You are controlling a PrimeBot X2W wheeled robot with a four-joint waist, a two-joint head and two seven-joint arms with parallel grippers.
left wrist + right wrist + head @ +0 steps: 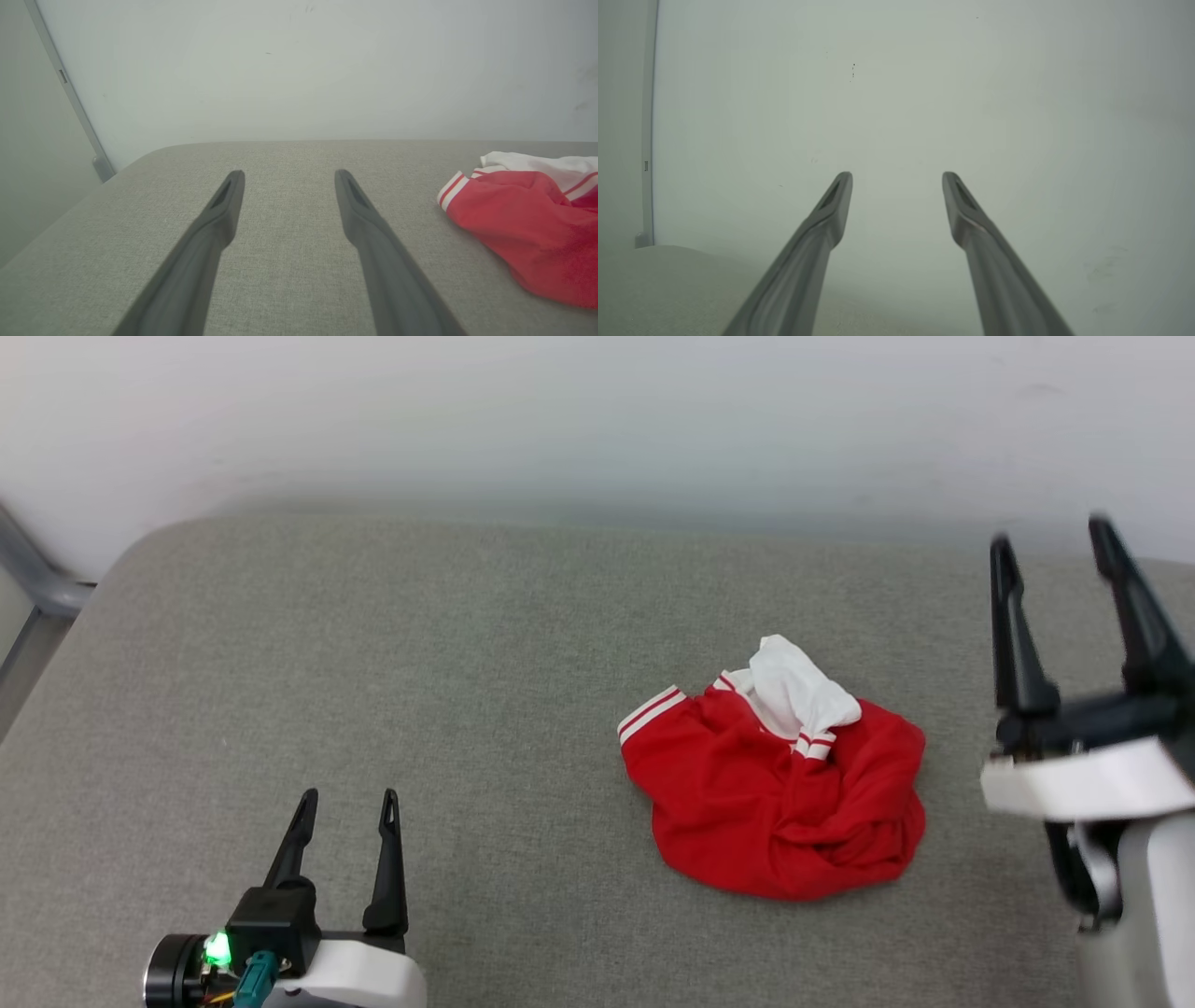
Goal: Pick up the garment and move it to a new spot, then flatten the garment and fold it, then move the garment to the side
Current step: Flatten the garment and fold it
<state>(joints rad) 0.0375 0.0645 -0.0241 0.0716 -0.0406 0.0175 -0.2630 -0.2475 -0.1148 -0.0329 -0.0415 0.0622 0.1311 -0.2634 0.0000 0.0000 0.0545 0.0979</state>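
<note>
**Left gripper (348, 795) idle, garment (775, 803) unlifted**

Fingers spread, empty, low at near edge. Garment crumpled right of centre on grey padded surface (373, 644), untouched. Right gripper (1050, 534) raised beside it, spread, empty. Pickup, flattening, folding, moving aside all remain.

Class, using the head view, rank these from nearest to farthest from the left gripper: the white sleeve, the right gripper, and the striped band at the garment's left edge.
From the left gripper:
1. Striped band, on the left edge of the garment.
2. White sleeve, on top of the garment, farther right.
3. Right gripper, at the far right, held high.
</note>
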